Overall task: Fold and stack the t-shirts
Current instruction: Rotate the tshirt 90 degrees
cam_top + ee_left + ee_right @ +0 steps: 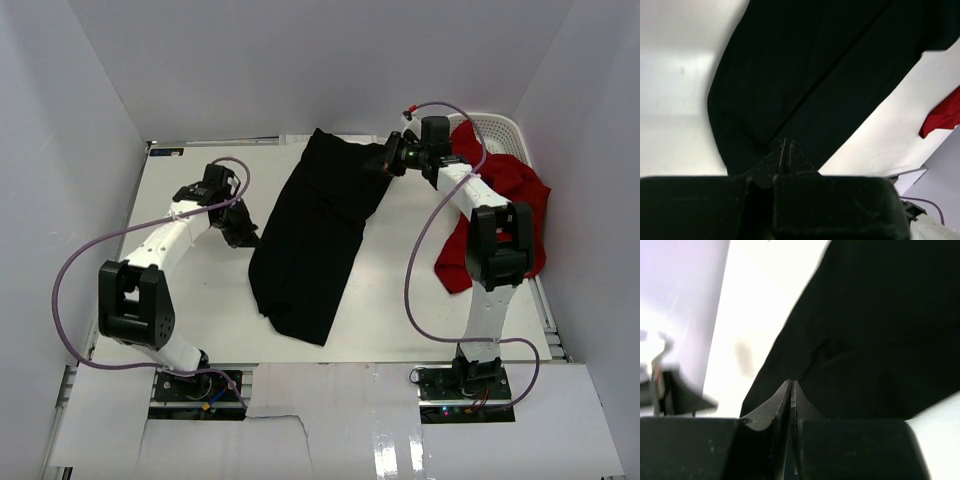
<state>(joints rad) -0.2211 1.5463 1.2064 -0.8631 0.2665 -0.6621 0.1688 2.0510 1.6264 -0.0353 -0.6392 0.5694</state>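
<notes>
The black t-shirt (315, 235) lies on the table as a long strip folded lengthwise, running diagonally from the back to the front. My left gripper (243, 234) is shut beside its left edge. In the left wrist view its fingertips (787, 143) point over flat black cloth (805, 75), with nothing visibly pinched. My right gripper (388, 158) is shut at the shirt's far right corner, with the cloth (875, 325) below its tips (791, 384). The red t-shirt (505, 205) hangs crumpled from the basket at the right, partly behind my right arm.
A white lattice basket (497, 128) stands in the back right corner. White walls close in the table on the left, back and right. A corner of the red cloth (945, 115) shows in the left wrist view.
</notes>
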